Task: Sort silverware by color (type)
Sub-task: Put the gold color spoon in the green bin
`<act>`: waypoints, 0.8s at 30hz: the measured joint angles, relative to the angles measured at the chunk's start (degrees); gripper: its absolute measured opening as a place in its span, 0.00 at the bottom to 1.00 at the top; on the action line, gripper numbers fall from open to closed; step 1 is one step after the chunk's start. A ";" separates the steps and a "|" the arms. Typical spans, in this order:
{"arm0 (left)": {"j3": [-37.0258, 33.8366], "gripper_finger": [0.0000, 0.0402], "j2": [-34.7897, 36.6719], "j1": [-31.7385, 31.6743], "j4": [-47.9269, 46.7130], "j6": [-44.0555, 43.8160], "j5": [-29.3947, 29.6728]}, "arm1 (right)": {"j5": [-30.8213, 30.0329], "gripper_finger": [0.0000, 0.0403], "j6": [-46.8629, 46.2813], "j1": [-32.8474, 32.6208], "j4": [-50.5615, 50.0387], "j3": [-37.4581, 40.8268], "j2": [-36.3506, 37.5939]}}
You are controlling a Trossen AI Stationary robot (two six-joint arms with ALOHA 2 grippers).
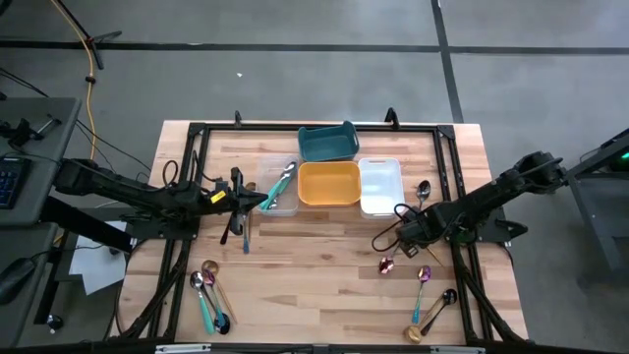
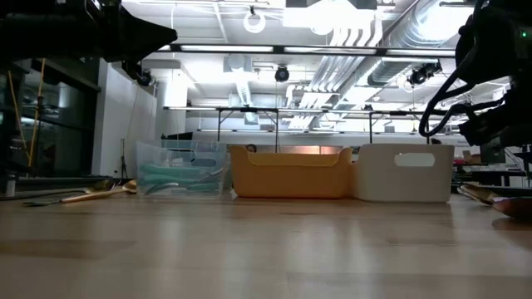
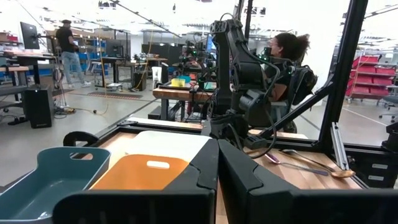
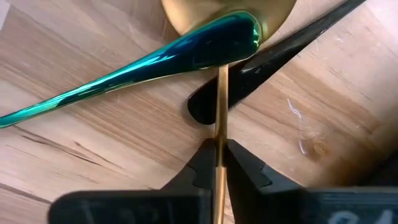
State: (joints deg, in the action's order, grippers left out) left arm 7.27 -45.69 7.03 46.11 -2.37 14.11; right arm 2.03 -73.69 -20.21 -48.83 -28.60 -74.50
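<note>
The right gripper has its jaws clamped on the thin handle of a gold spoon lying on the tabletop. Just beyond the jaws, a teal handle and a black utensil cross it. The left gripper, jaws together, points toward the orange tray.

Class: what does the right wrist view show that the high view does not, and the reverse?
Only the right wrist view: the right hand shut on a thin gold handle, crossed by a teal handle and a black handle. Only the high view: the left hand near the row of trays. Both: the wooden table.
</note>
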 joint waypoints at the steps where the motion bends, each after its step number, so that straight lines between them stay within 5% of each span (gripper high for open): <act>1: 0.00 0.00 0.00 0.02 0.00 0.00 0.00 | 0.02 0.05 0.00 0.00 0.02 0.00 0.00; 14: 0.00 0.00 0.00 0.00 0.02 0.00 0.00 | 1.04 0.02 1.15 -0.02 -0.81 -0.38 0.01; 24: 0.00 0.00 0.00 0.00 0.00 0.00 -0.02 | -1.84 0.01 4.76 -0.13 -15.25 -11.40 -0.15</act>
State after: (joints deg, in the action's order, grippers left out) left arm 7.27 -45.69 7.03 46.11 -2.37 14.09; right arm 0.19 -68.93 -20.34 -64.08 -40.00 -74.65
